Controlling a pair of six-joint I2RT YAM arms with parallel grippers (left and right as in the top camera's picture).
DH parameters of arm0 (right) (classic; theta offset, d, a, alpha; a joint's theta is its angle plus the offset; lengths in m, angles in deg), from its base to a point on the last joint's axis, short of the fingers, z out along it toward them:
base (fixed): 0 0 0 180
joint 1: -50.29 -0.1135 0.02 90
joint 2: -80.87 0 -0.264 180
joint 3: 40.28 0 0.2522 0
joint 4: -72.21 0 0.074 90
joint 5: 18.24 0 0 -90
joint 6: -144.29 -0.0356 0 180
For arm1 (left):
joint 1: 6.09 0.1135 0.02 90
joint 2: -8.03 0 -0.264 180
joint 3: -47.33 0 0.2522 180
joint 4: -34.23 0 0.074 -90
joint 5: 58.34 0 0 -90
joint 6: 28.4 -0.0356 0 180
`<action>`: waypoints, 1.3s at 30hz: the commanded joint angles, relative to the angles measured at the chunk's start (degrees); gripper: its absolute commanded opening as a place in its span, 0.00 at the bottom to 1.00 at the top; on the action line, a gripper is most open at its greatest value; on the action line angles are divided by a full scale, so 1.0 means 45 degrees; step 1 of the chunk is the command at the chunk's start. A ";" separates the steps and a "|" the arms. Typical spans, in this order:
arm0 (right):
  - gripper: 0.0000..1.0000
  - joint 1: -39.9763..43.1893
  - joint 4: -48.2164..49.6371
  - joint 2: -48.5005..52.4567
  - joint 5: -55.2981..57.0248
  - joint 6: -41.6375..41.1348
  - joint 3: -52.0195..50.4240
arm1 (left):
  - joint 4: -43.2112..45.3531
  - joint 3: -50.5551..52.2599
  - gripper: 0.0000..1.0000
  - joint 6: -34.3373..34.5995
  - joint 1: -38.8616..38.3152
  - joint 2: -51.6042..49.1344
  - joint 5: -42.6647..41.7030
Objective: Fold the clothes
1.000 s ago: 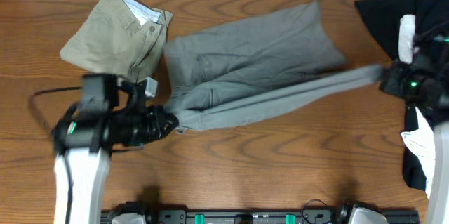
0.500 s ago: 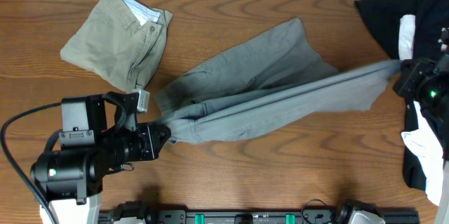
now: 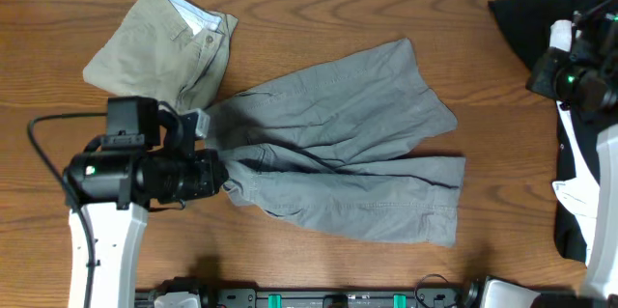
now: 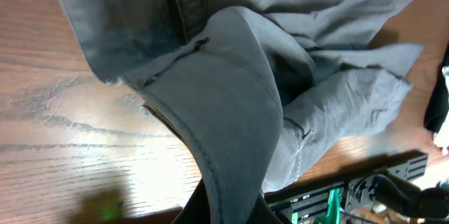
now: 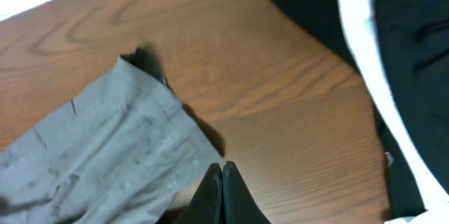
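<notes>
The grey shorts [image 3: 338,144] lie spread across the middle of the table, one leg toward the back right, the other toward the front right. My left gripper [image 3: 224,175] is shut on the waistband end of the grey shorts [image 4: 231,112] at their left side. My right gripper [image 3: 546,76] is shut and empty above the table at the right, apart from the shorts; its closed fingertips [image 5: 222,175] show over bare wood beside a grey leg edge [image 5: 105,154].
Folded khaki-green shorts [image 3: 164,52] lie at the back left. A pile of black and white garments [image 3: 570,18] lies along the right edge, also showing in the right wrist view [image 5: 393,55]. A black rail [image 3: 338,298] runs along the front edge.
The grey leg fell flat onto the table, and the right gripper moved back. The left gripper shifted slightly, still holding the waistband.
</notes>
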 commanded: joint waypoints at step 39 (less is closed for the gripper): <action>0.09 -0.2103 0.0515 0.0782 -0.5508 0.2778 -0.9151 | 0.0685 -0.0053 0.08 -0.0296 -0.0160 0.0073 0.0597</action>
